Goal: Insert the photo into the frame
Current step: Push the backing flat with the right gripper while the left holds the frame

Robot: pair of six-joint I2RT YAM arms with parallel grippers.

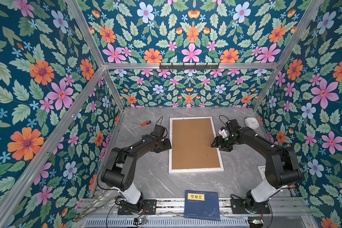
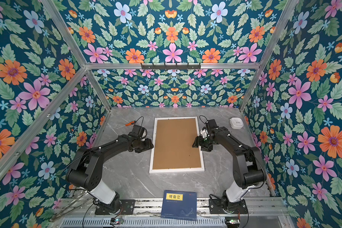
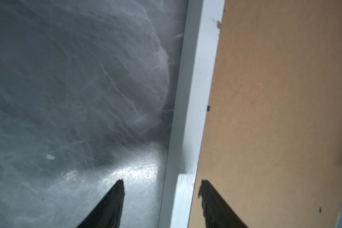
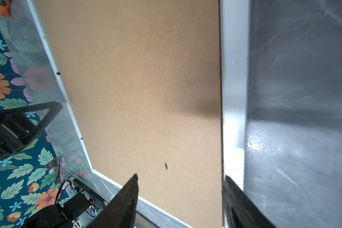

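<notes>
Frame [image 1: 195, 170] lies back-up in the middle of the counter [image 1: 146, 177], with a brown board [image 1: 193, 144] filling its opening and level with the white rails on all sides. We see the photo nowhere in any view. We judge it may already sit under the board, but we cannot tell. If so, little is left beyond clearing the arms.

The left gripper [image 3: 160, 182] stands wide over the left rail, one finger above the counter and one above the board, holding nothing. The right gripper [image 4: 181, 177] stands wide too, by the right rail, and is empty.

A blue book [image 1: 202, 205] rests at the near edge and a screwdriver [image 1: 144, 124] at the far left, both well apart from the frame.
</notes>
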